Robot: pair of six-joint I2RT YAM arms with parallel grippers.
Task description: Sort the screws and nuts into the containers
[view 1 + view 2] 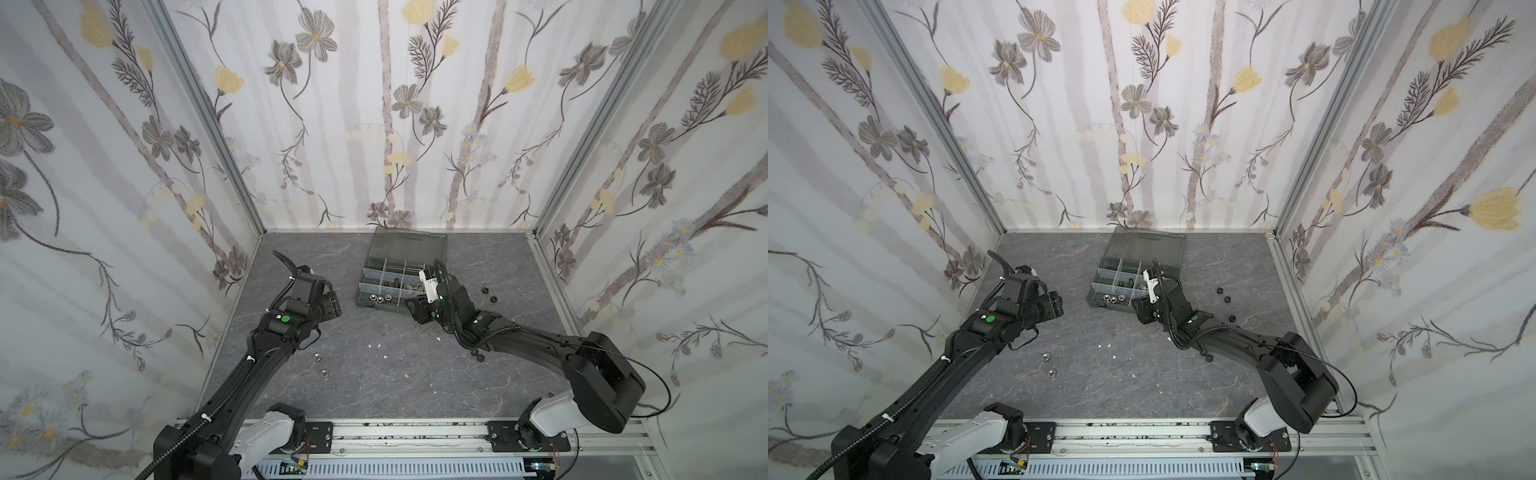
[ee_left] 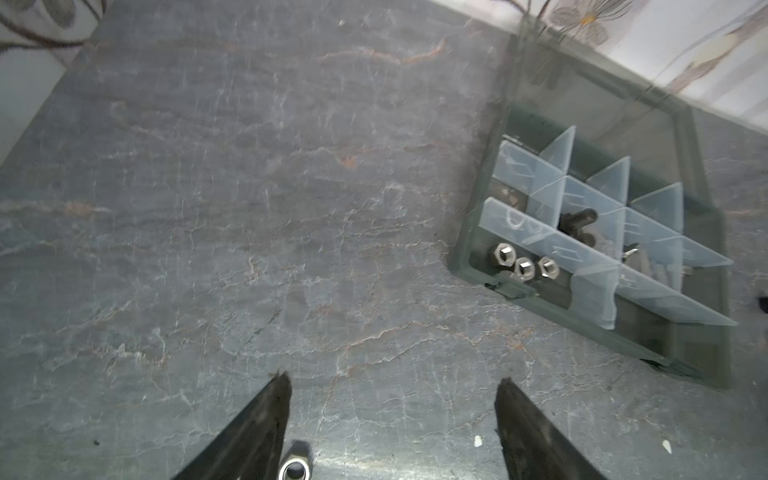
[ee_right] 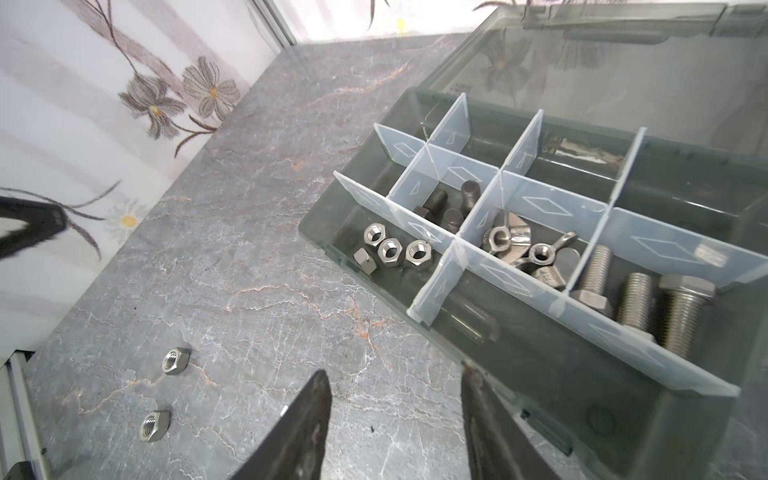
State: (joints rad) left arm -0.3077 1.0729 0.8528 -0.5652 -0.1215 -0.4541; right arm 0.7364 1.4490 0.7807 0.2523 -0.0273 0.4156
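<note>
Now the left gripper [image 2: 395,377], spread and empty, has a silver nut [image 2: 294,469] just beside one jaw; centre it between both before lowering and closing.

The organizer case [image 1: 380,308] stands at rear centre of the bench [image 1: 374,399]. Hex nuts [image 1: 380,297] lie in its front-left compartment. Two loose nuts [image 1: 316,356] lie front-left of it; several further nuts [image 1: 484,289] lie to its right.

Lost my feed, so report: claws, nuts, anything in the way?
Left claw open, empty, above table. Right claw open, empty, beside case. Two silver nuts, several black nuts loose. Nothing blocking.
</note>
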